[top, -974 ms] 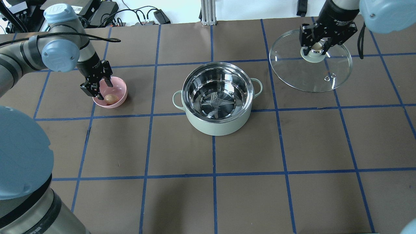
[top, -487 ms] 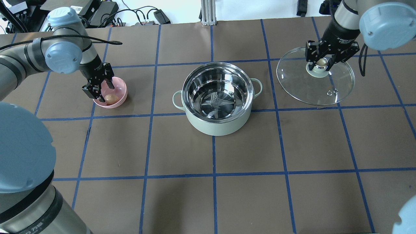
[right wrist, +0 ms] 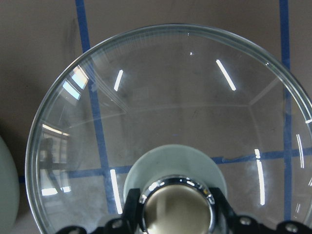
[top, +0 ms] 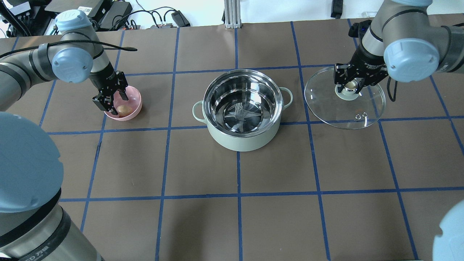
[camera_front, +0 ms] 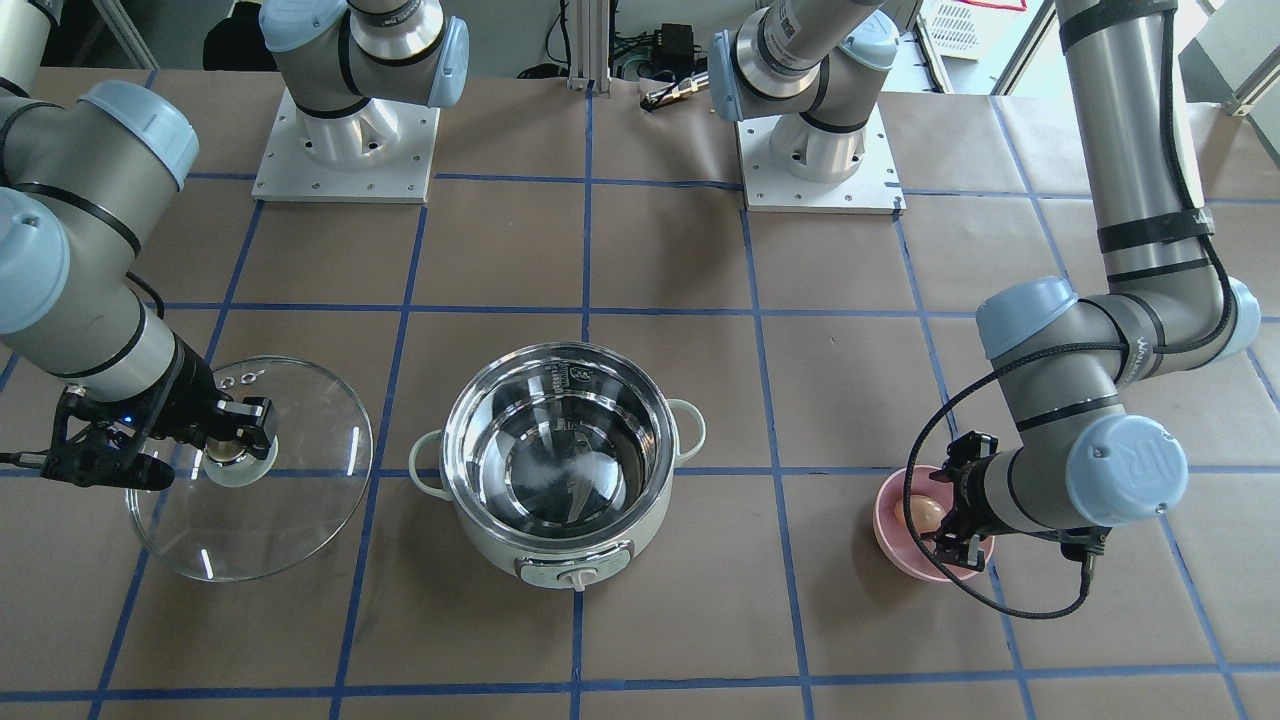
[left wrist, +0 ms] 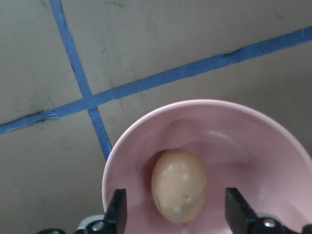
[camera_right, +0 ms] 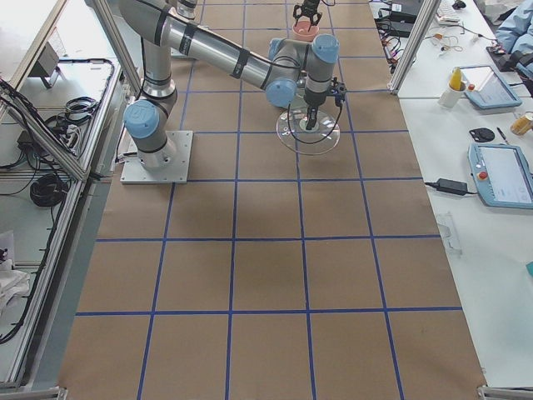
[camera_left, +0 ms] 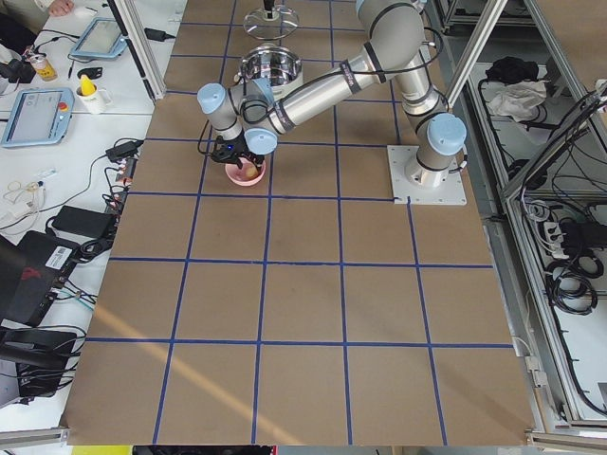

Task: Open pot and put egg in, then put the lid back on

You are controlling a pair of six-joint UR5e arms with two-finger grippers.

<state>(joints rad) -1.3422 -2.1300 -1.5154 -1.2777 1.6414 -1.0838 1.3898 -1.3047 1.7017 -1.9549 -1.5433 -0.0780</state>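
Pot [top: 241,139] stands uncovered near the middle of the table [top: 275,217], and its shiny steel inside holds nothing. On the robot's right side of it, just beside but not touching, is the lid [top: 337,105], a clear glass dome held well above the table. The right gripper [top: 349,87] comes down onto the centre of the lid, and its two fingers [right wrist: 134,207] are pressed against both sides of the round knob [right wrist: 176,207], so it pinches the lid by this knob. Well apart on the robot's left side of the pot sits the pink bowl [top: 133,98]. The left gripper [top: 111,100] hangs just over this bowl with its fingers spread wide, one on each side of the egg [left wrist: 178,185], with a clear gap to it on both sides. The egg lies on the bottom of the bowl, touched by nothing else.
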